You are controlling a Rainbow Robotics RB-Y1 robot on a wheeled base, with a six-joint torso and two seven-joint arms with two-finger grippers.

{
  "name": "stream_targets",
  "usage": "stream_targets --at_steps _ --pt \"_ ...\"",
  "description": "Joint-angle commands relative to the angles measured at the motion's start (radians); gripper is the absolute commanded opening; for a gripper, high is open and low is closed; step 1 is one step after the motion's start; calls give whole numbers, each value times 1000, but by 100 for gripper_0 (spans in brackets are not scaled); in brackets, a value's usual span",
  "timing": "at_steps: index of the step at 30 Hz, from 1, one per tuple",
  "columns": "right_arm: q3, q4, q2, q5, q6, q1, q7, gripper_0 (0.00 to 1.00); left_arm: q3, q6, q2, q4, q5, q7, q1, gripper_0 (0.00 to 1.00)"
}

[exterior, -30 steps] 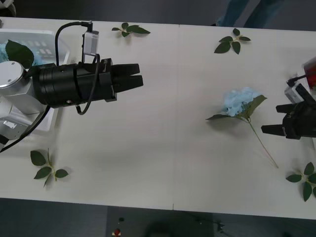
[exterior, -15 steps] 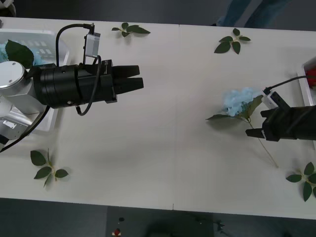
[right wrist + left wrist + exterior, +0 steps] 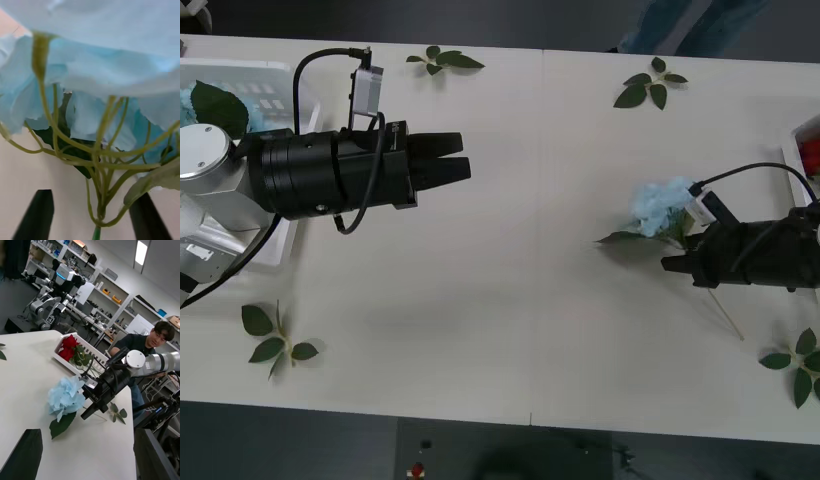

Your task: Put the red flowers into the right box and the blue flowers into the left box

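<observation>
on the right half of the desk [image 3: 510,250] i see my right claw [image 3: 670,265] low over the surface, pointing toward the middle, its tips at the base of the blue flower [image 3: 662,205] where the stem leaves the bloom. from its wrist camera the two black fingers [image 3: 37,213] stand apart, one on either side of the thin green stem, with the pale blue petals [image 3: 112,56] close above them; the claw is spread, and i cannot tell whether either finger touches the stem. the free end of the stem [image 3: 725,318] pokes out from beneath the arm, toward the desk's near edge. the flower lies flat on the desk with a dark leaf [image 3: 622,237] pointing toward the middle.

my left claw [image 3: 465,158] hovers above the left half of the desk, well apart from the flower, pointing right. its own camera shows its two fingers [image 3: 22,453] spread wide, gripping nothing.

the left box [image 3: 280,80] sits at the far left corner behind that arm, with a blue bloom [image 3: 188,100] and a big leaf in it. the right box [image 3: 86,350] is at the right edge, with red flowers [image 3: 69,348] lying inside.

loose leaf sprigs [image 3: 445,60] lie scattered near the desk's far and near edges.
</observation>
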Motion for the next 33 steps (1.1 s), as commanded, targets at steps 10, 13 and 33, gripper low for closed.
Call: stream_targets --at_steps 10,13,33 --pt "-14 -3 -9 -73 -9 -21 -40 0 11 3 18 -8 -7 -13 -43 68" --pt "-14 -5 -24 -173 4 -31 -34 0 12 0 16 -8 -5 -13 -43 69" --pt "-179 -250 -22 -710 113 -87 32 0 12 0 -83 -5 41 -13 -20 100"
